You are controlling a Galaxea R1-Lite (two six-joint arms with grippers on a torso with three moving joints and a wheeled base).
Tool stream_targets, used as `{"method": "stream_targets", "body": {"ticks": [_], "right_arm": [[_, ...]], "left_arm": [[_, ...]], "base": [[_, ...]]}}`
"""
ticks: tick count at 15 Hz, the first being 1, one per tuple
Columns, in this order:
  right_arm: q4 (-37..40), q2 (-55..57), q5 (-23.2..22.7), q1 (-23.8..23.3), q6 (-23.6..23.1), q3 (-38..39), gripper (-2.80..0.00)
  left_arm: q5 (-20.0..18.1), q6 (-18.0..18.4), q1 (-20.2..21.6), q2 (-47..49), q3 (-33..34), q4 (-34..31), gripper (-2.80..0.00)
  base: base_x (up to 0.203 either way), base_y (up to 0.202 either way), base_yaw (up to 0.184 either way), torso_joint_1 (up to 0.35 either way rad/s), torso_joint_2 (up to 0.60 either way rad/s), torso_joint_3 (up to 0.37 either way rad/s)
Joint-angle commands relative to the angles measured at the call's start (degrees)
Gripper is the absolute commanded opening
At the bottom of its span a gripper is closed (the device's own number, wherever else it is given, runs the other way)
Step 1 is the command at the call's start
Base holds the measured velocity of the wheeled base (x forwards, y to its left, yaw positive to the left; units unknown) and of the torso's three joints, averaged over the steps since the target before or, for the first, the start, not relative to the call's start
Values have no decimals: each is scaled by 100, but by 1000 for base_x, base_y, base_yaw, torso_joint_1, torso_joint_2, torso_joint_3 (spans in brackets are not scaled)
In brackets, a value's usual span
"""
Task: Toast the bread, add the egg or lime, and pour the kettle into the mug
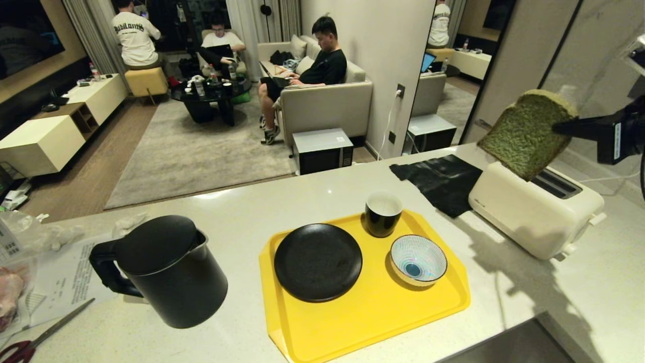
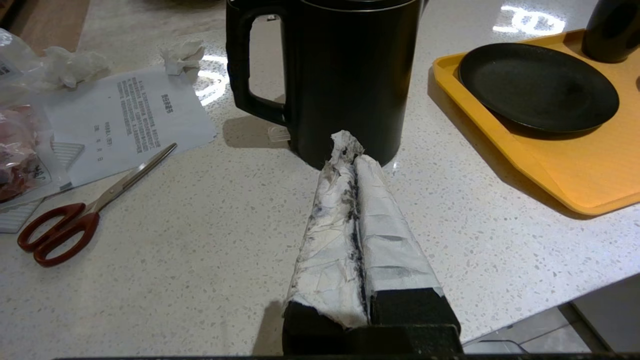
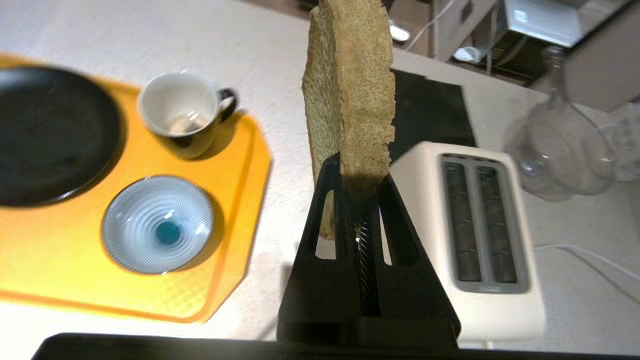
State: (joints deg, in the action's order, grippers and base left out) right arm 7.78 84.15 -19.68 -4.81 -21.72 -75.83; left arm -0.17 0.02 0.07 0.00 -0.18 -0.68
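Both toaster point(image 3: 480, 240) slots sit empty; right hand point(image 3: 364, 192) clenches bread point(image 3: 350, 90) above.

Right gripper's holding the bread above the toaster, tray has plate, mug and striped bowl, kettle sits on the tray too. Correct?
Not quite: the kettle stands on the counter beside the tray, not on it, as the head view shows. The rest holds: right gripper holds the bread above the toaster; plate, mug, bowl on the tray.

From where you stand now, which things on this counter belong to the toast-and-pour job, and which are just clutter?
In the job: green-faced bread slice pinched in the right claw; cream two-slot toaster; matte-black jug kettle; glossy black mug; black round plate.

Lying about: red-handled scissors; printed paper sheet; crumpled tissues; black cloth.
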Motion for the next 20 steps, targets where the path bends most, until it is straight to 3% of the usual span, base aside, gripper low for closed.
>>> {"method": "stream_targets", "body": {"ticks": [1,4,8,12,16,20], "right_arm": [[52,-154,398,565,-92,191,-280],[57,-223,1236,1336,-112,277,-280],[106,-567,1328,1386,-135,290,-280],[268,-835,1842,1553,-130,184,-280],[268,-1070,1971,1553,343,280,-280],[272,-1187,2033,1557,361,429,-280]], "left_arm": [[-1,6,1,-18,1,-2,-280],[-1,-2,1,-18,1,-2,-280],[-1,-2,1,-18,1,-2,-280],[-1,6,1,-18,1,-2,-280],[-1,2,1,-18,1,-2,-280],[-1,6,1,-18,1,-2,-280]], "base": [[0,0,0,0,0,0],[0,0,0,0,0,0],[0,0,0,0,0,0],[0,0,0,0,0,0],[0,0,0,0,0,0],[0,0,0,0,0,0]]}}
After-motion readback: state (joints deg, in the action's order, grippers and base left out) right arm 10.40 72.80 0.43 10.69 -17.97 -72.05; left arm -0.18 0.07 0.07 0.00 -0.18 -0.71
